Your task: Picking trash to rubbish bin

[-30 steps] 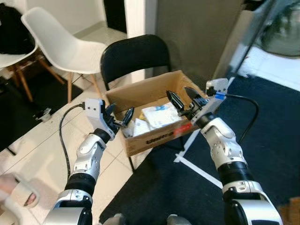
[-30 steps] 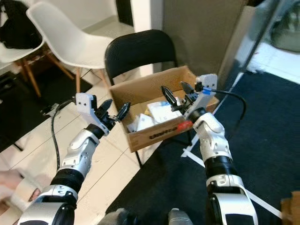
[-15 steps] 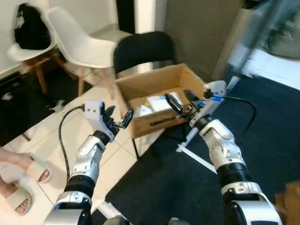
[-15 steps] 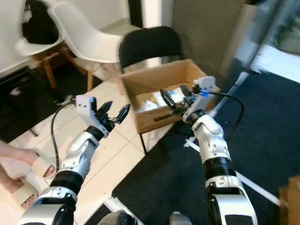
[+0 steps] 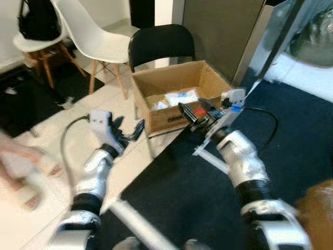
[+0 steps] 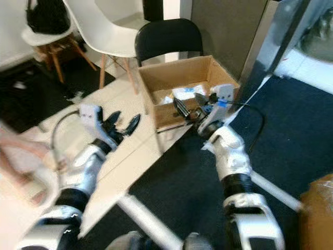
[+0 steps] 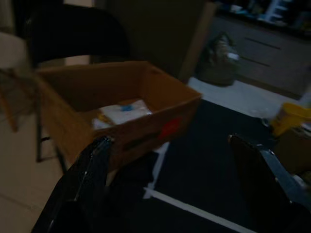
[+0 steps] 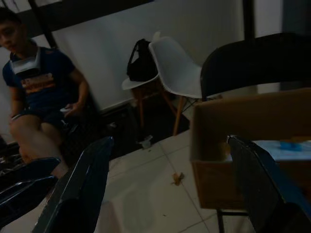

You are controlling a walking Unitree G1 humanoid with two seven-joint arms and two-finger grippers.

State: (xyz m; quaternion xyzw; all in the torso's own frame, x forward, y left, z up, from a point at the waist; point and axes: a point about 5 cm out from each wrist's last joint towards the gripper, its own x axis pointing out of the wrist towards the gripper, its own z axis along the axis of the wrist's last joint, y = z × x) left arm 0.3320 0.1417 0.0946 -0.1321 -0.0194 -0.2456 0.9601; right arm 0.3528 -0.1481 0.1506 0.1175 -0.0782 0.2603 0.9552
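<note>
An open cardboard box [image 5: 165, 83] rests on the seat of a black folding chair [image 5: 161, 44] and holds white crumpled packets [image 5: 181, 97]. My right gripper [image 5: 193, 108] is open and empty, held just in front of the box's front wall. Over the pale tiled floor to the left, clear of the box, my left gripper [image 5: 128, 125] is also open and empty. The left wrist view looks between its spread fingers [image 7: 82, 179] at the box [image 7: 73, 111] and the packets [image 7: 119, 110]. A small scrap [image 8: 177, 178] lies on the tiles near the box.
A white chair [image 5: 99, 31] and another with a black bag [image 5: 36, 18] stand behind on the left. A person [image 8: 41, 92] sits nearby; blurred sandalled feet [image 5: 21, 177] are at the left edge. Dark carpet [image 5: 192, 187] with white tape lines lies underfoot. A brown object [image 5: 317, 203] is lower right.
The whole picture has shifted and blurred: the camera has drawn back, so the box and chair sit higher and smaller. Both grippers stay open and empty.
</note>
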